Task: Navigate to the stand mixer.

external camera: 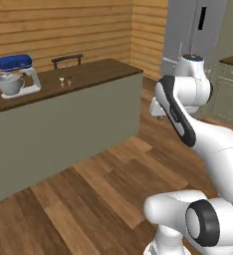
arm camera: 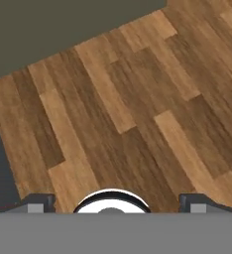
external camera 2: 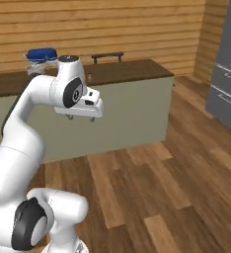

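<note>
**Still short of the stand mixer, with open floor in between**

Clearly the base is not yet at its goal. The stand mixer [external camera: 16, 74] sits on the dark surface [external camera: 93, 74] of a grey-fronted island, toward its far left end in the left base view; in the right base view its blue head [external camera 2: 41, 54] peeks out just behind the arm's upper joint. A stretch of wooden floor [external camera: 103, 184] lies between the robot and the island front, so the mixer is well apart from the base.

The end effector [arm camera: 113, 206] is held out over the floor, pointing down at the planks, with its two fingertips [arm camera: 36, 204] wide apart and nothing between them (the task asks for driving, not grasping, so that is as it should be).

What could go wrong, as I judge it: the mixer stands well left of where the base now faces, so a straight run forward would end at the wrong part of the island. Turning late or driving too far could bump the base or the outstretched arm against the island front. Two small items [external camera: 65, 81] also share the surface, and a dark chair back shows behind it, though neither resembles the blue mixer.
</note>
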You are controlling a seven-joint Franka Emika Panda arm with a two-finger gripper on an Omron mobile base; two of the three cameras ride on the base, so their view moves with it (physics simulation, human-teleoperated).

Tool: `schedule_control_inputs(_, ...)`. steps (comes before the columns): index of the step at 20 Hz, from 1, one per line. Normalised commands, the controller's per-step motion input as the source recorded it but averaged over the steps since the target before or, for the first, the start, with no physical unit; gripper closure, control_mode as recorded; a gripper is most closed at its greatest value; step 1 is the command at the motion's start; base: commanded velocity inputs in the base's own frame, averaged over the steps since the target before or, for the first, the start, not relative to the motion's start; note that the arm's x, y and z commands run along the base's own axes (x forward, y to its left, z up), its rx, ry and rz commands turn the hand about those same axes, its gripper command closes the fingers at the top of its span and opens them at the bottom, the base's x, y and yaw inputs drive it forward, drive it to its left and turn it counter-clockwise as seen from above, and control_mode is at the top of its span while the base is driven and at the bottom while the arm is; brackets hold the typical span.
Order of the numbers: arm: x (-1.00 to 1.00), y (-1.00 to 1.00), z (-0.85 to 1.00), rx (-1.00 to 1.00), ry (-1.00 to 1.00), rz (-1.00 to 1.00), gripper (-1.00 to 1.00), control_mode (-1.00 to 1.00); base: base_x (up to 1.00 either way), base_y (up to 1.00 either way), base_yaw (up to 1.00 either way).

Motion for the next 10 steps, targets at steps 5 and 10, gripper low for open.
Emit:
schedule_control_inputs(5,0.00,0.00,0.00,0.00,0.00,0.00,-1.00,1.00,0.00,0.38,0.83)
schedule_control_inputs(10,0.00,0.00,0.00,0.00,0.00,0.00,-1.00,1.00,-0.01,0.14,0.27)
